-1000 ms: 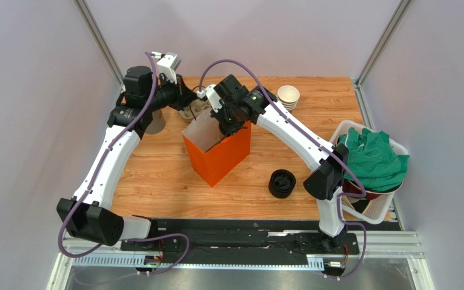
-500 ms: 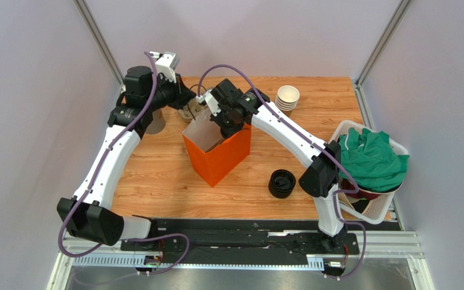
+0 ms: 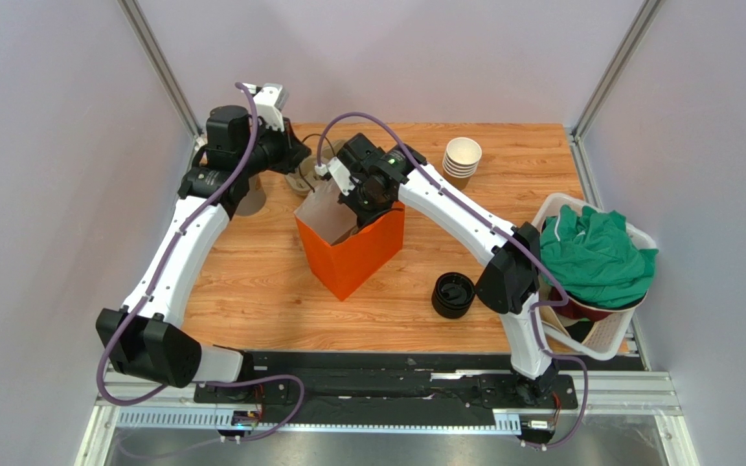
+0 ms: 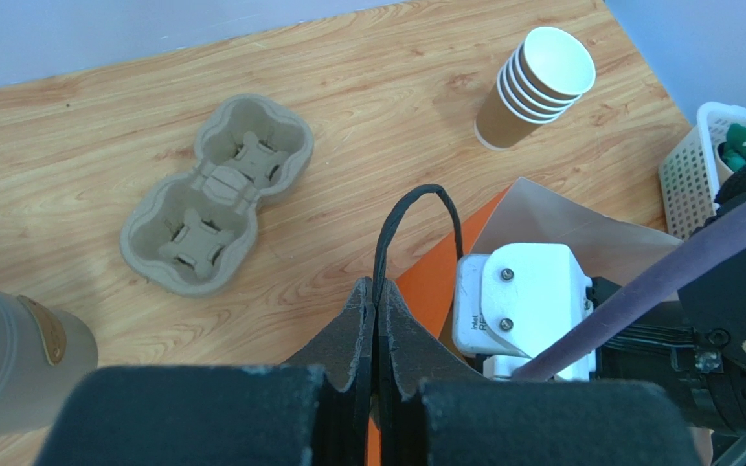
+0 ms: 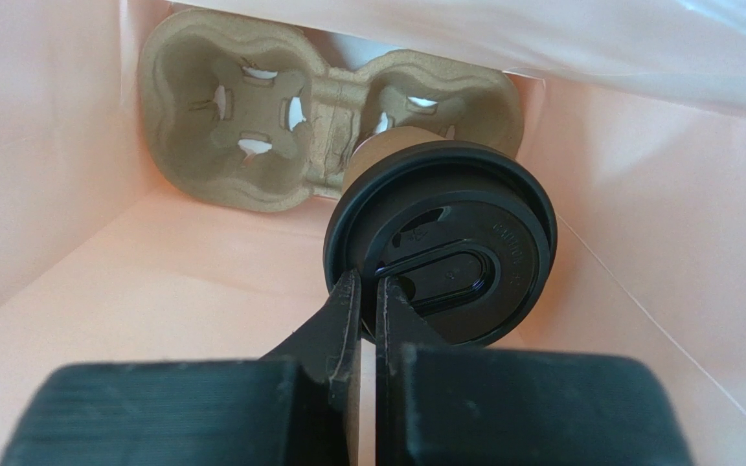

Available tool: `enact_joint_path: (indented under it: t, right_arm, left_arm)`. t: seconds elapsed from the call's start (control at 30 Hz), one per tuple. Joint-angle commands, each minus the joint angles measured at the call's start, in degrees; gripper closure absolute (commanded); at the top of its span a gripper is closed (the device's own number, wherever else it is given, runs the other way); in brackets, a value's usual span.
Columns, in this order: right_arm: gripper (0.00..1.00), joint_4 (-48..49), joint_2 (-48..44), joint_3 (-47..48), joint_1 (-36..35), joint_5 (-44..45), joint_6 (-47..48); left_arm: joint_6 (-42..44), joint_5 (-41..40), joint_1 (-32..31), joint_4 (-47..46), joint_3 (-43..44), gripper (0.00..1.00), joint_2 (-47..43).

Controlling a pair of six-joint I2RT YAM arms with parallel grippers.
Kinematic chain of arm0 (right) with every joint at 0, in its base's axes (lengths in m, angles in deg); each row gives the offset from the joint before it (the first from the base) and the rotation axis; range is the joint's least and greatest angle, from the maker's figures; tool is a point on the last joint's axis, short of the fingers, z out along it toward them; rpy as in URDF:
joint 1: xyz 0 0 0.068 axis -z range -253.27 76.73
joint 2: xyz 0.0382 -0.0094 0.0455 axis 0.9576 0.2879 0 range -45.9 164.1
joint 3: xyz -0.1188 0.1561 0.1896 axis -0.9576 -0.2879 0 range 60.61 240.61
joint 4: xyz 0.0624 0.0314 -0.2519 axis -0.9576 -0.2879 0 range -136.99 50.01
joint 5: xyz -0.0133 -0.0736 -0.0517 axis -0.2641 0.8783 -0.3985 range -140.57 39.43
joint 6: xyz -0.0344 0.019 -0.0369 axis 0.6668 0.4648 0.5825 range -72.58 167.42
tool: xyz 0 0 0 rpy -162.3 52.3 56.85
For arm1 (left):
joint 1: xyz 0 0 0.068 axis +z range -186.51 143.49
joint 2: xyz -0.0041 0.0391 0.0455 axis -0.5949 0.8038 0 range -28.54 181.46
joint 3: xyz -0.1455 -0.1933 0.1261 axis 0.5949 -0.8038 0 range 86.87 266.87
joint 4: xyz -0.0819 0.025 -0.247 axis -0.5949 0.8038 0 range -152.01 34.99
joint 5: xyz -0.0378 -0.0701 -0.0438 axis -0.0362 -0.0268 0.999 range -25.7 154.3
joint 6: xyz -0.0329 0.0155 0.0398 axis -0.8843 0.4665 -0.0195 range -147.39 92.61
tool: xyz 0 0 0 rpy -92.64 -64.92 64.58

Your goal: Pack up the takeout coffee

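orange bag [image 3: 353,254] mid-table | lidless cup stack [image 3: 462,156] far edge | black lids [image 3: 453,294] near edge | white basket [image 3: 554,201] holding green cloth [image 3: 601,257] right edge | pulp carrier [image 4: 216,192] far-left corner

Tabletop [image 3: 250,272]: wood grain, smooth, faint sheen. Orange bag [image 3: 353,257]: matt paper. Cup carrier [image 4: 216,206]: moulded pulp, rough, fibrous. Takeout coffee [image 5: 442,254]: black plastic lid, slightly glossy, on brown paper. Stacked cups [image 4: 534,89]: matt brown paper. Basket [image 3: 567,200]: white plastic; cloth [image 3: 596,257]: green, creased.

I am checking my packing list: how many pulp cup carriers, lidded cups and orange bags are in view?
Pulp cup carrier: 2
Lidded cup: 1
Orange bag: 1
Total: 4
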Motion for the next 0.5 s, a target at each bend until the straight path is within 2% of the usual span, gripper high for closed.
enact_joint_path:
  t: [0.0,0.23,0.47]
  right_arm:
    - [1.00,-1.24,0.12,0.89,0.09,-1.14,0.94]
    - [1.00,-1.86,0.82,0.36,0.09,-0.88,1.30]
    - [1.00,-2.30,2.66,1.06,0.09,-1.93,1.82]
  left_arm:
    - [-0.99,-2.36,0.14,0.66,2.35,1.00,1.19]
    - [-0.90,-6.58,0.14,1.10,2.62,1.00,1.45]
    - [-1.34,-5.09,0.14,0.66,2.35,1.00,1.19]
